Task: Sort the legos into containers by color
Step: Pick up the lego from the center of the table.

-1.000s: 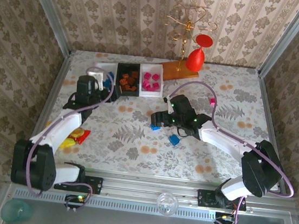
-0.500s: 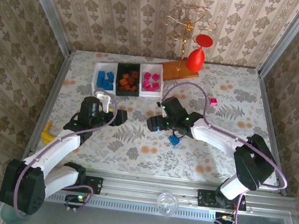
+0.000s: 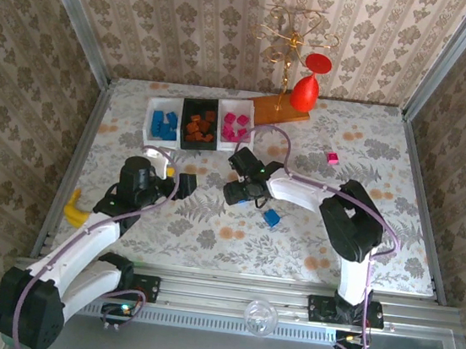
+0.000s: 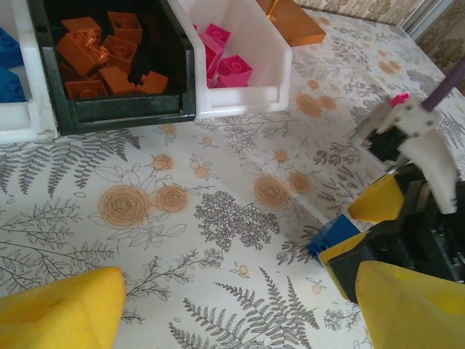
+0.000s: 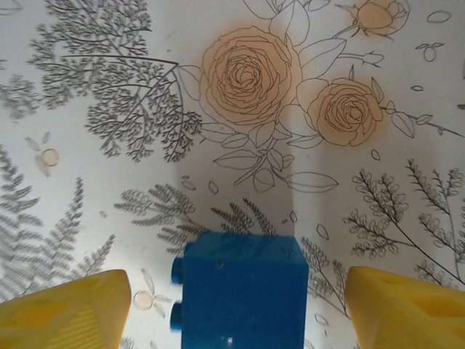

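Observation:
Three containers stand in a row at the back left: a white bin [image 3: 163, 123] with blue legos, a black bin [image 3: 198, 125] with orange ones [image 4: 102, 54], and a white bin [image 3: 235, 125] with pink ones [image 4: 225, 62]. My right gripper [image 3: 237, 194] is low over the table, open, with a blue lego [image 5: 240, 291] between its fingers [image 5: 65, 309]; there is a gap on each side of the brick. The left wrist view shows that brick [image 4: 334, 234] beside the right gripper's yellow fingers [image 4: 378, 198]. My left gripper [image 3: 182, 184] is open and empty [image 4: 240, 313], just left of it.
A second blue lego [image 3: 271, 217] lies right of the right gripper, and a pink one [image 3: 332, 159] lies further to the right. A yellow banana toy [image 3: 73, 206] sits by the left wall. A red goblet [image 3: 305, 85] and a wooden base [image 3: 279, 108] stand at the back.
My left gripper has come away from the bins toward the middle of the table. My right gripper has moved left and down around the blue lego, with its jaws narrowing.

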You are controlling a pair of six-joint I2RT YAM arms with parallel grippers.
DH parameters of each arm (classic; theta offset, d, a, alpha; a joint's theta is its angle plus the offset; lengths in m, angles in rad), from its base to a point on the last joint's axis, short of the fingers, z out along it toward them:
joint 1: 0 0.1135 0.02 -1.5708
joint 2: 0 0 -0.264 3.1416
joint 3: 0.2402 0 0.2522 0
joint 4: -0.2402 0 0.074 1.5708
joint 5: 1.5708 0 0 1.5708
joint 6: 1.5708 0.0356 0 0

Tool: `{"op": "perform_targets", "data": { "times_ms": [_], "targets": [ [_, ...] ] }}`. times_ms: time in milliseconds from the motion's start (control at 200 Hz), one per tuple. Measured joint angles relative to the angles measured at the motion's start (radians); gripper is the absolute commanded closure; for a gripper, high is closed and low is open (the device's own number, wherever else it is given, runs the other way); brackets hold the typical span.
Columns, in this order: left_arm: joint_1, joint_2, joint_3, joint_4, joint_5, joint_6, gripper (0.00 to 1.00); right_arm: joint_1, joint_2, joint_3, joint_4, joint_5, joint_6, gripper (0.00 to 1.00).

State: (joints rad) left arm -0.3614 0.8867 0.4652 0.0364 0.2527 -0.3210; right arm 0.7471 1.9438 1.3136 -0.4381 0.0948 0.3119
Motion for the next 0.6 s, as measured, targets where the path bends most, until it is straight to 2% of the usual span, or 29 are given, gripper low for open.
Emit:
{"op": "perform_targets", "data": {
  "times_ms": [285,450,600],
  "targets": [
    [0.000,-0.012,-0.003,-0.008,-0.065,0.002,0.16,0.000,0.053,0.016,-0.014,0.007,-0.006,0.55],
    [0.002,-0.087,-0.025,-0.033,-0.152,0.002,0.15,0.002,0.047,0.018,0.023,-0.029,0.002,0.60],
    [0.029,-0.212,-0.043,-0.079,-0.264,-0.001,0.14,0.002,0.026,0.032,0.158,-0.143,0.047,0.63]
  ]
}}
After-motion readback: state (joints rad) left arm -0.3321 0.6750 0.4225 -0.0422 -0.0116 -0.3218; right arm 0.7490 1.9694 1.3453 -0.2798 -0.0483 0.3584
